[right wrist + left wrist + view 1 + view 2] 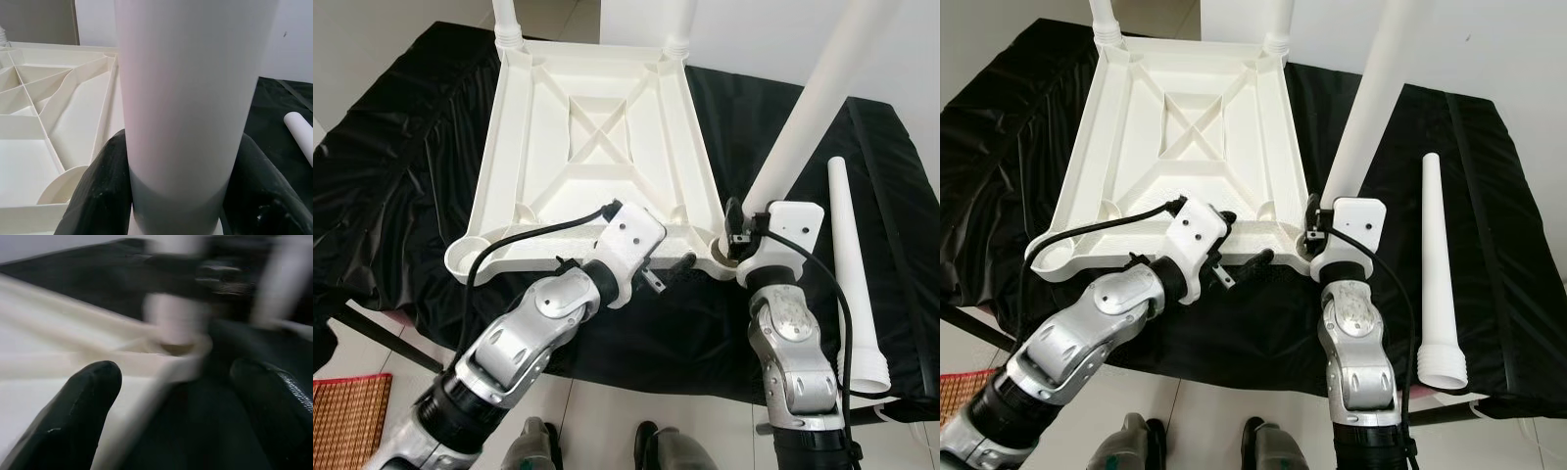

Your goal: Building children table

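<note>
A white plastic tabletop [597,127] lies upside down on a black-draped table [401,166]. Two white legs [506,20] [680,24] stand in its far corner sockets. At the near right corner my right gripper [751,220] is shut on a third leg [813,108], which leans up and to the right; its fingers [102,186] clasp the leg's lower end just above the socket. My left gripper [671,269] is at the tabletop's near edge, open, with the rim running between its fingers [73,421]. A fourth leg [852,264] lies loose on the cloth at the right.
The near left corner socket [465,257] is an open round cup. The table's front edge runs beneath my arms. On the tiled floor below are a reddish woven mat [347,401] at the left and my feet [533,441]. A white wall stands behind.
</note>
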